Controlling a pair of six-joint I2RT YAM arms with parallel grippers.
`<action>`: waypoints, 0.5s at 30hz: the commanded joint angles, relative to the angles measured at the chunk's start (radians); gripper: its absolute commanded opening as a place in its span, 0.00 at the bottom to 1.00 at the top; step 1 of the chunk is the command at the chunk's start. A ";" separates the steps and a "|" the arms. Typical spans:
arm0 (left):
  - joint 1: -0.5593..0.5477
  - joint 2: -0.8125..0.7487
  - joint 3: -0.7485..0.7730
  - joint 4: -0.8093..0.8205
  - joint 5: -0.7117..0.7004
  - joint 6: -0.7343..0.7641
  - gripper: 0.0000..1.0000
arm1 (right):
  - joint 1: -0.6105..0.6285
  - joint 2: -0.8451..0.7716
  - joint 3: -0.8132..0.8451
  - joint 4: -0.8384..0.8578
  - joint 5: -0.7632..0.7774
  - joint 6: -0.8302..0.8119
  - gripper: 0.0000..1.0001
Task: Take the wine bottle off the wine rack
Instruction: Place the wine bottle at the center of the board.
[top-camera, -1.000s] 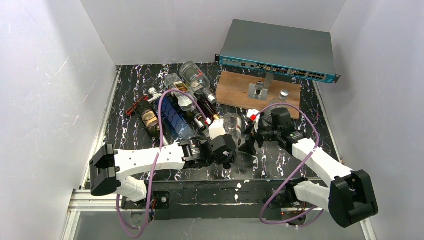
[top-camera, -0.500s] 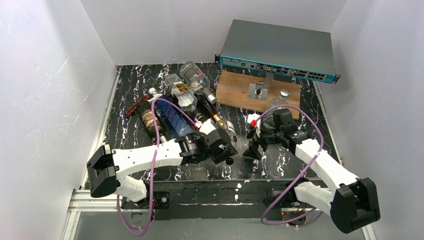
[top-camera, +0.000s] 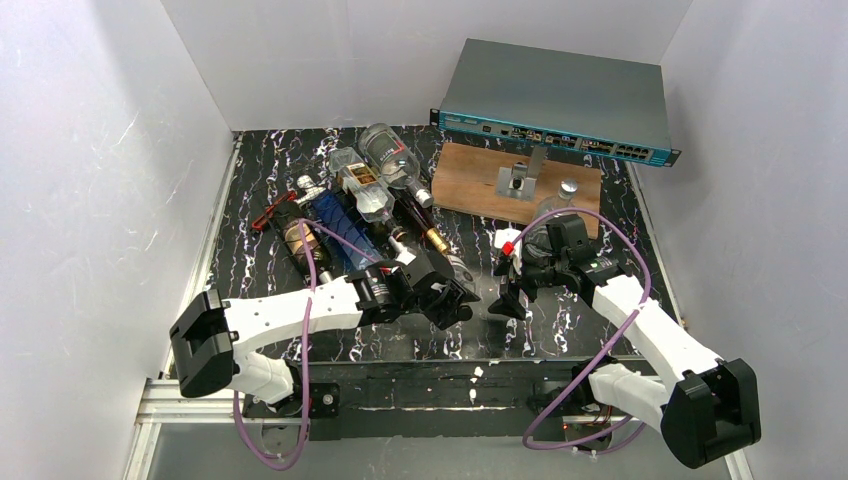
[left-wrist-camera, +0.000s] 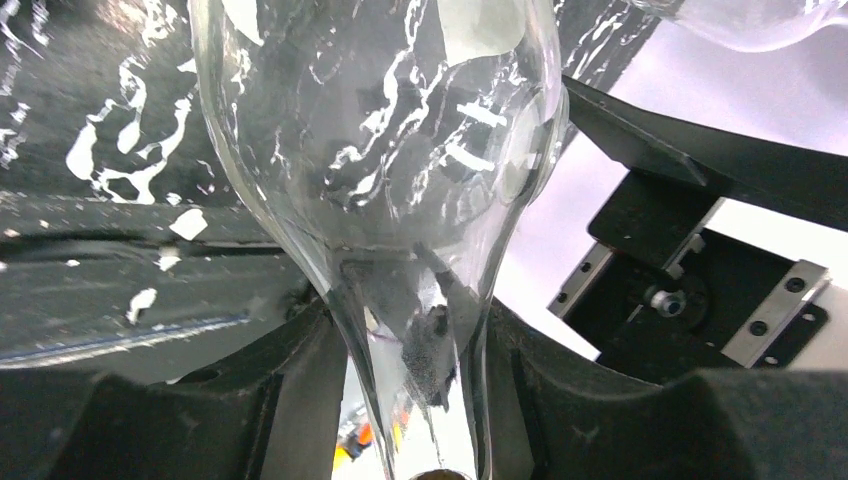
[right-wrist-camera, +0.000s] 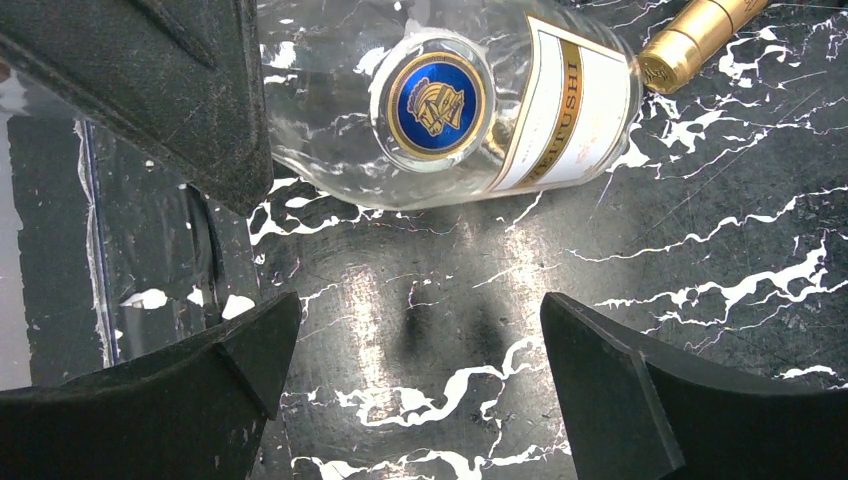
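Observation:
A clear glass wine bottle (top-camera: 463, 270) with a white label and a blue-gold emblem (right-wrist-camera: 440, 100) is held tilted, base down, low over the black marbled table and off the wine rack (top-camera: 283, 208). My left gripper (top-camera: 445, 290) is shut on its neck; in the left wrist view the fingers (left-wrist-camera: 300, 390) press the glass neck (left-wrist-camera: 420, 340) from both sides, with the bottle's body (left-wrist-camera: 380, 120) above them. Just right of the bottle, my right gripper (top-camera: 507, 293) is open over bare table (right-wrist-camera: 420, 360) with nothing between its fingers. The black wire rack at the back left holds several other bottles.
A dark bottle's gold cap (right-wrist-camera: 700, 30) lies just beyond the held bottle. A brown wooden board (top-camera: 470, 185) with a metal bracket sits at the back right, a small clear bottle (top-camera: 566, 190) on it, a grey network switch (top-camera: 555, 95) behind. White walls enclose the table.
The left gripper has tilted the clear bottle. The right gripper has shifted slightly to the right and stays open.

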 joint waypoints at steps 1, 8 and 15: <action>0.009 -0.074 0.032 0.120 0.025 -0.123 0.00 | -0.004 -0.001 0.039 -0.014 -0.032 -0.017 1.00; 0.020 -0.087 0.029 0.087 0.019 -0.176 0.08 | -0.004 0.001 0.037 0.002 -0.030 -0.005 1.00; 0.046 -0.095 0.010 0.100 0.025 -0.173 0.33 | -0.005 0.007 0.039 0.007 -0.028 -0.003 1.00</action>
